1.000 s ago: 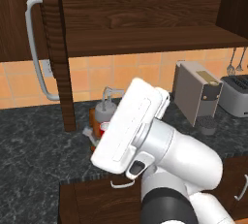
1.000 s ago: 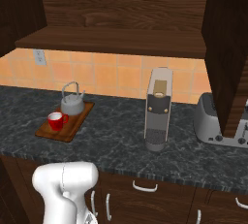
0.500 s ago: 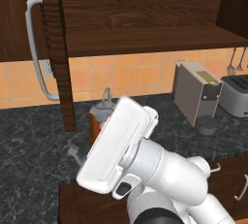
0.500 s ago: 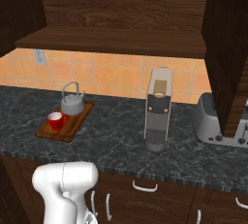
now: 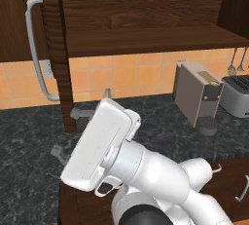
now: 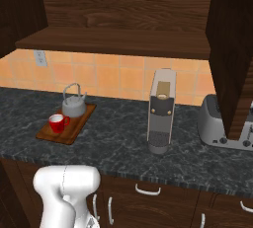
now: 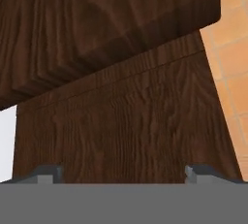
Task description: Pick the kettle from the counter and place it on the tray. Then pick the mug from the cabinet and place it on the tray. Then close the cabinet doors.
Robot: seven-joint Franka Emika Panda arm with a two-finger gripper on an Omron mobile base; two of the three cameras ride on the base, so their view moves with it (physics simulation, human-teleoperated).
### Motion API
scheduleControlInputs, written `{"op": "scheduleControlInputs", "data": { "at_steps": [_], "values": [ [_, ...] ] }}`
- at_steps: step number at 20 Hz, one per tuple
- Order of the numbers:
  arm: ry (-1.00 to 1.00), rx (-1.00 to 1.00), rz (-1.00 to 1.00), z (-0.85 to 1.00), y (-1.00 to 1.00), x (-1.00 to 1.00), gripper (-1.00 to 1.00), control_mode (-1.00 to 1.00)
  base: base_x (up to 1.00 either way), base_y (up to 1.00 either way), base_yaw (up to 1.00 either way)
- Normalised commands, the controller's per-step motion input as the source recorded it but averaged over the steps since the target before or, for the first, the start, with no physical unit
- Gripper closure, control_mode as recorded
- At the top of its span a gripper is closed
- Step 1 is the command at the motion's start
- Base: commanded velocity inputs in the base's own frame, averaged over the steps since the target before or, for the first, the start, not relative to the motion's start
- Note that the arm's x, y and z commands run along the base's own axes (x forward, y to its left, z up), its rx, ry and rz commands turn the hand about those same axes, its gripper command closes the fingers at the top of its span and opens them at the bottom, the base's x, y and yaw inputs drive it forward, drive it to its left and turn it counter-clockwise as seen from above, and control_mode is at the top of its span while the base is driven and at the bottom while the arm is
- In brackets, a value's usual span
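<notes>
Two things on tray: you have the kettle (image 6: pixel 73 105) and the mug (image 6: pixel 57 123) both resting on the tray (image 6: pixel 74 129), mug just in front of the kettle toward the tray's near-left end.
Tray: it lies on the table (image 6: pixel 118 148), toward your left in the right base view, well apart from the grey coffee machine (image 6: pixel 161 117) and the toaster (image 6: pixel 217 123).
Cabinet: you see the inner shelf (image 6: pixel 113 41) bare above the tiled wall.
Cabinet doors: both stand open; the left door (image 5: pixel 54 48) shows its edge and silver bar handle (image 5: pixel 36 48), the right door (image 6: pixel 232 49) hangs at the right.
Gripper: your gripper (image 7: pixel 123 174) has its fingertips (image 7: pixel 47 173) spread wide apart, holding nothing, facing dark wood grain close up.
</notes>
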Motion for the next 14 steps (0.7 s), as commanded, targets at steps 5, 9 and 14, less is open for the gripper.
{"op": "scheduleControlInputs", "data": {
  "at_steps": [5,9,14],
  "values": [
    [0.0,-0.01,-0.42,0.0,0.33,-0.19,-1.0,-1.0,0.0,0.0,0.0],
    [0.01,0.0,-0.44,0.0,0.25,-0.37,-1.0,-1.0,0.0,0.0,0.0],
    [0.01,-0.03,-0.37,0.0,0.27,-0.37,-1.0,-1.0,0.0,0.0,0.0]
  ]
}}
